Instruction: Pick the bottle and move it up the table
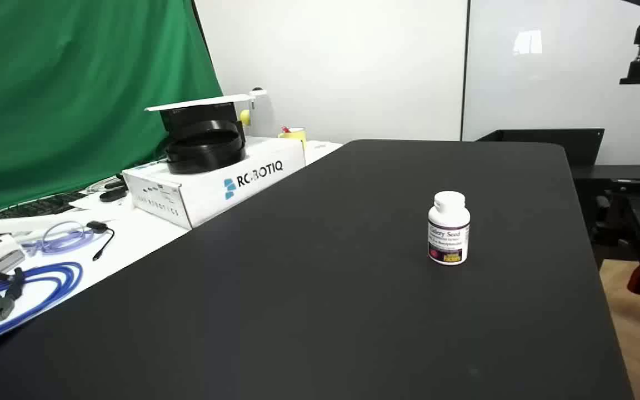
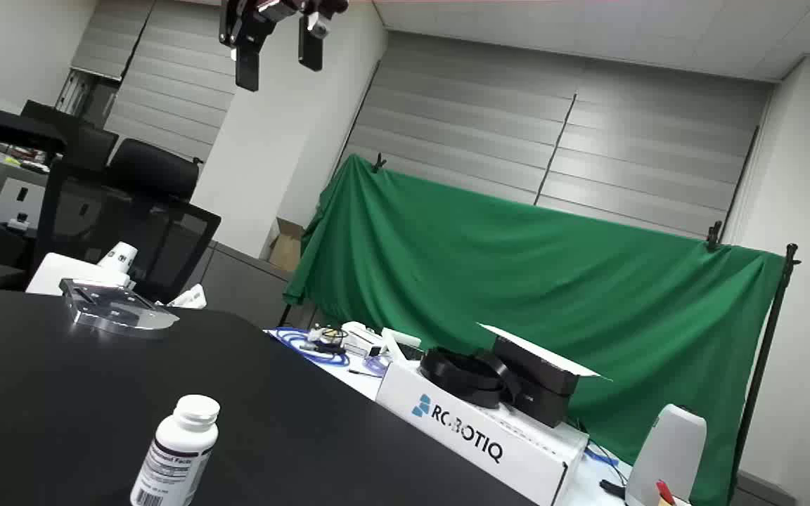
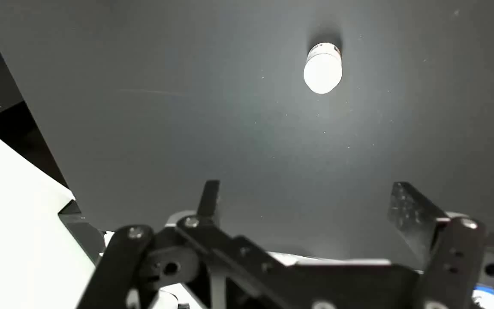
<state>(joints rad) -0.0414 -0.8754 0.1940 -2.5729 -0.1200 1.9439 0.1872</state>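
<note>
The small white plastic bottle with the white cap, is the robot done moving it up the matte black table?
Probably not. Looks done: just the start, with the black two-fingered gripper open above the table. In hand: nothing; the bottle stands upright on the table, apart from the gripper. Left, I'd guess: grip it, lift it, move it and let go.

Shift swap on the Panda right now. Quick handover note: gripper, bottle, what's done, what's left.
Gripper: open, empty, raised over the black table.
Bottle: standing upright on the table, apart from the gripper.
Done: no pick visible; bottle not grasped.
Left: apparently the whole job. Line up over the bottle, grasp, lift, move it up the table, set down. Confirm which way "up" means; the pictures don't say.
</note>
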